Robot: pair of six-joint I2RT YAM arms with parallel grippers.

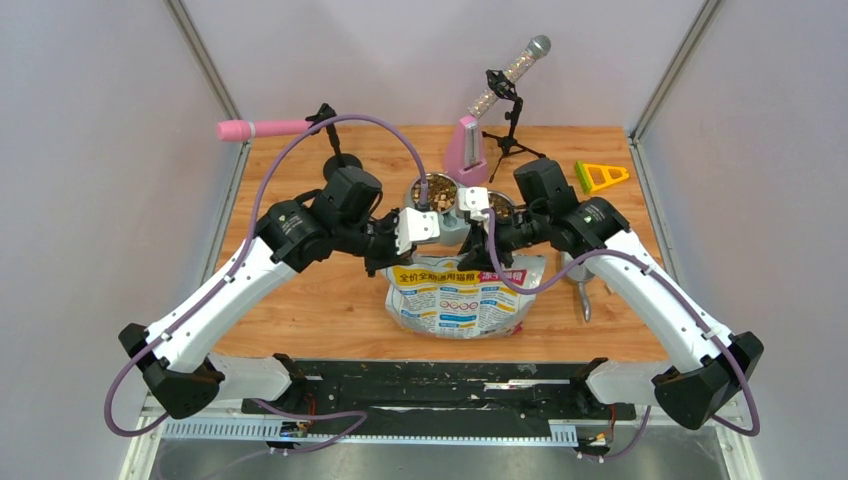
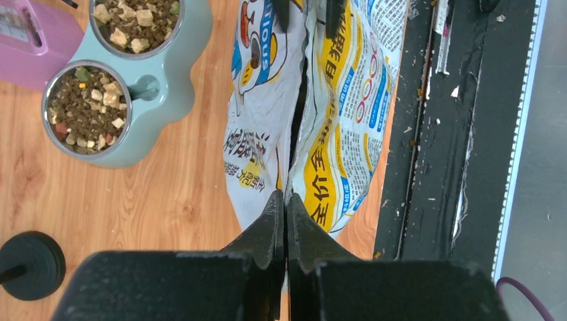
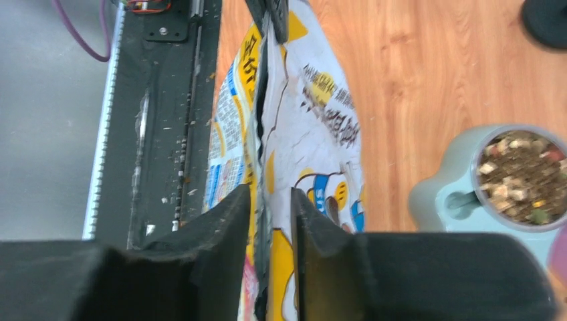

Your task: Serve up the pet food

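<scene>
The pet food (image 2: 85, 108) is brown kibble with paler cubes and fills both steel cups of a pale green double bowl (image 2: 157, 83). It also shows in the right wrist view (image 3: 518, 175) and in the top view (image 1: 436, 190). A colourful printed bag (image 1: 460, 298) stands just in front of the bowl. My left gripper (image 2: 286, 198) is shut on the bag's top edge (image 2: 294, 120) at its left end. My right gripper (image 3: 267, 195) straddles the same edge (image 3: 267, 120) near the middle. Its jaws stand apart with the edge between them.
A metal scoop (image 1: 581, 290) lies right of the bag. A pink box (image 1: 465, 150), a bead-filled tube on a stand (image 1: 510, 75), a pink roller on a stand (image 1: 262, 128) and a yellow triangle (image 1: 600, 177) stand at the back. A black rail (image 1: 440, 385) runs along the near edge.
</scene>
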